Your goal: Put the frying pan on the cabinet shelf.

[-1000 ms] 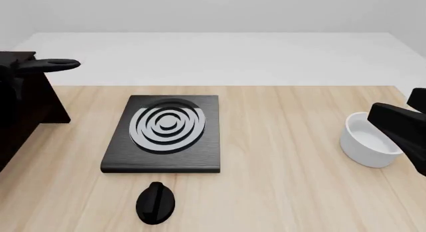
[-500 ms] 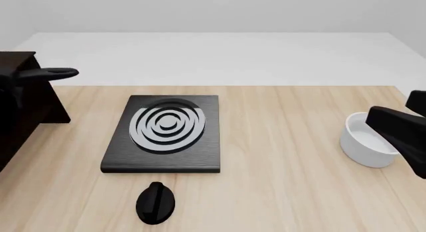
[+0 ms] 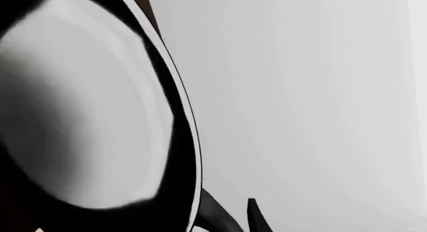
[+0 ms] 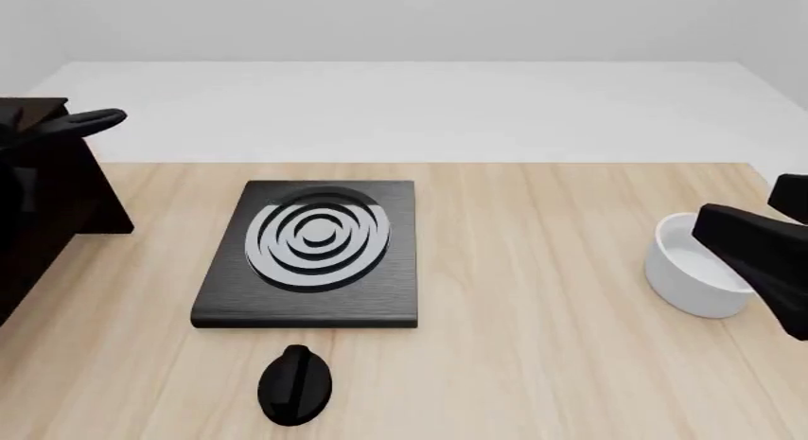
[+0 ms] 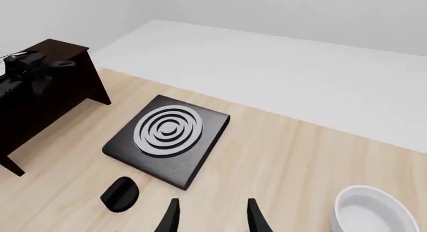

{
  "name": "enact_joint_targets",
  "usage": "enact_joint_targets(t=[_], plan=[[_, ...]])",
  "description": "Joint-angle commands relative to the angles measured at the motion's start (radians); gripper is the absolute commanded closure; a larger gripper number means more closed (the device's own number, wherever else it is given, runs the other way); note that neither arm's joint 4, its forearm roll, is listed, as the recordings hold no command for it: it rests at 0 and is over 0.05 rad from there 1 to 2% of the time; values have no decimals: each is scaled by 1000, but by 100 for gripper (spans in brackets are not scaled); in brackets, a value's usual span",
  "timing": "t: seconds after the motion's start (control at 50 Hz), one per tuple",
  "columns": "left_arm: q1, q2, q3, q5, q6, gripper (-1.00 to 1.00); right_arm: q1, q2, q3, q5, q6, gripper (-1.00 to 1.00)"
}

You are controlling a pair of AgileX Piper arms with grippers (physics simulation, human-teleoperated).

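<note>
The frying pan fills the left wrist view, its glossy pale inside ringed by a black rim. In the front view its body shows nearly edge-on, sticking out rightward and slightly upward over the top board of the dark cabinet at the far left. My left gripper is right at the pan's rim. One fingertip shows at its open spread, and the other is hidden behind the pan. My right gripper is open and empty above the table's right side, near the white bowl.
A black stove plate with grey rings lies mid-table. A small black knob lies in front of it. The white bowl also shows in the right wrist view. The cabinet stands at the left table edge.
The pan dipped, then rose and shifted left toward the cabinet, and now tilts up. The right arm barely moved.
</note>
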Motion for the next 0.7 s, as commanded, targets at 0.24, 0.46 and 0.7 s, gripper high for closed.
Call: enact_joint_targets(t=[0.24,0.46,0.7], plan=[[-5,-21,35,-25,9,-100,-5,-2,-5,10,1,-100],[-3,-41,72,-35,11,-100,-9,-11,-2,10,2,-100],[-7,-80,99,-35,-2,-100,-12,-19,4,12,8,-100]])
